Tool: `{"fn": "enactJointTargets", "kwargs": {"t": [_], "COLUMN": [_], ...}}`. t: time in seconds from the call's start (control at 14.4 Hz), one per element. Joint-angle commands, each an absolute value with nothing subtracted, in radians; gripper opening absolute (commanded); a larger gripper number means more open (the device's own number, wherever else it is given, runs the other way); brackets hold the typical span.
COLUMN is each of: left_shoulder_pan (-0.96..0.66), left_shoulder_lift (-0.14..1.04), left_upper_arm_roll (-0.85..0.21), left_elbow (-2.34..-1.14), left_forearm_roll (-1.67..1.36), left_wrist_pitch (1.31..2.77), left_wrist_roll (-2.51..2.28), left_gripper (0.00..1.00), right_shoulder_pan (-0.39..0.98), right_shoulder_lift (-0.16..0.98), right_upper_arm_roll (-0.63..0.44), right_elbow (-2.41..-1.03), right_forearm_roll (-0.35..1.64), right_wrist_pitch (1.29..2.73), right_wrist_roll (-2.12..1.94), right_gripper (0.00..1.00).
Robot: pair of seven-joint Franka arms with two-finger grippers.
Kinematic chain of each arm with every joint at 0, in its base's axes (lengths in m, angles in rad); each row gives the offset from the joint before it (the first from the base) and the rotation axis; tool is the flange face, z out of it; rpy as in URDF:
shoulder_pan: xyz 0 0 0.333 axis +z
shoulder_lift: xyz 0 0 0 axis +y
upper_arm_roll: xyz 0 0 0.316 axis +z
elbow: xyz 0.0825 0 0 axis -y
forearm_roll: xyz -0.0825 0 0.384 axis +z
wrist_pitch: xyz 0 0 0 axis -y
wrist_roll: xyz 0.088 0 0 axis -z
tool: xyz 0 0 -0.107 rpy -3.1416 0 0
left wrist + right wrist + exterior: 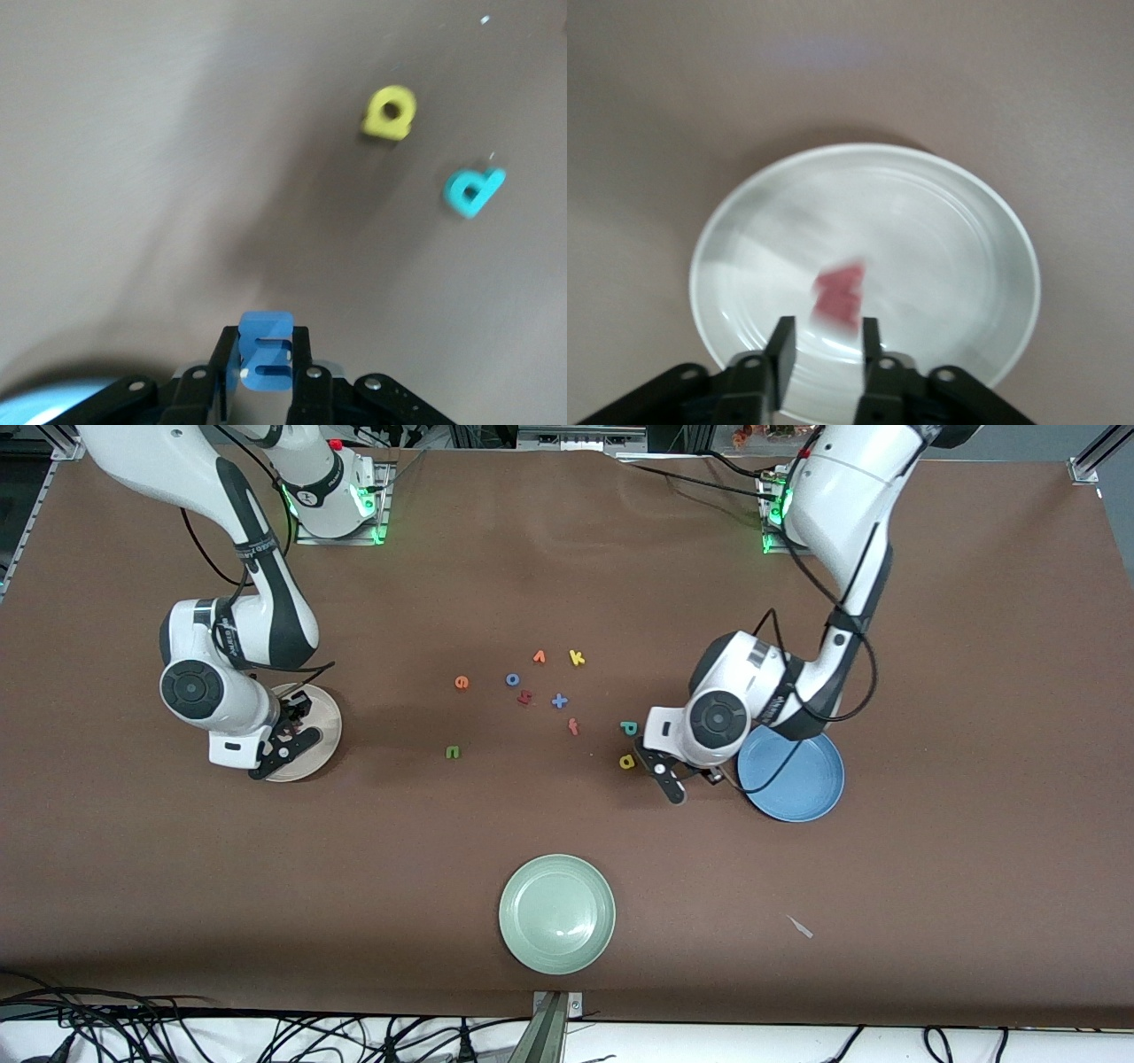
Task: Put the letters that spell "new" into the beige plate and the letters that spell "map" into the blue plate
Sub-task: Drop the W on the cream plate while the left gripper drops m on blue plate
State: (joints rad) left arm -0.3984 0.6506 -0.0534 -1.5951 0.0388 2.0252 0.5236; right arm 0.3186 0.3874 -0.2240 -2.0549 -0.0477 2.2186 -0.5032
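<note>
1 blue m [266,351] between left claw [266,372] fingers

Three plates [556,913], twelve foam letters [577,657]

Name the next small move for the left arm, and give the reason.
Probably carry the blue m over the blue plate and release it there. The left gripper has its jaws shut on the m, above bare table beside that plate, while the yellow a and teal p lie loose.

We read only foam letter shapes on the table [567,558]: yellow k [577,657], orange e [461,682], blue o [512,679], red f [573,726].
</note>
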Motion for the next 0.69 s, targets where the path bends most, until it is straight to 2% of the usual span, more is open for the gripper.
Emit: {"fn": "enactJointTargets", "kwargs": {"t": [0.0, 0.21, 0.28, 0.42, 0.49, 0.62], "left_shoulder_pan": [-0.316, -0.209, -0.184, -0.176, -0.181, -0.187], "left_shoulder_lift": [0.620, 0.615, 0.617, 0.617, 0.617, 0.614], "left_upper_arm_roll": [-0.057, -0.060, -0.061, -0.061, -0.063, -0.067], "left_elbow": [-1.583, -1.586, -1.591, -1.588, -1.585, -1.580], "left_forearm_roll": [0.057, 0.057, 0.057, 0.057, 0.057, 0.055], "left_wrist_pitch": [1.939, 1.931, 1.934, 1.937, 1.937, 1.937], "left_wrist_roll": [0.653, 0.793, 0.810, 0.821, 0.824, 0.805], "left_gripper": [0.10, 0.12, 0.24, 0.82, 1.00, 1.00], "right_shoulder_pan": [0.333, 0.337, 0.337, 0.337, 0.337, 0.342], "right_shoulder_lift": [0.394, 0.385, 0.380, 0.382, 0.383, 0.394], "right_upper_arm_roll": [-0.212, -0.149, -0.118, -0.059, -0.032, 0.006], "right_elbow": [-2.019, -2.017, -2.017, -2.002, -1.993, -1.985], "right_forearm_roll": [-0.009, -0.009, -0.009, -0.009, -0.009, -0.006], "right_wrist_pitch": [2.201, 2.200, 2.201, 2.201, 2.201, 2.207], "right_wrist_roll": [-0.434, -0.252, -0.162, 0.002, 0.052, 0.148], "right_gripper": [1.00, 1.00, 1.00, 1.00, 1.00, 1.00]}}
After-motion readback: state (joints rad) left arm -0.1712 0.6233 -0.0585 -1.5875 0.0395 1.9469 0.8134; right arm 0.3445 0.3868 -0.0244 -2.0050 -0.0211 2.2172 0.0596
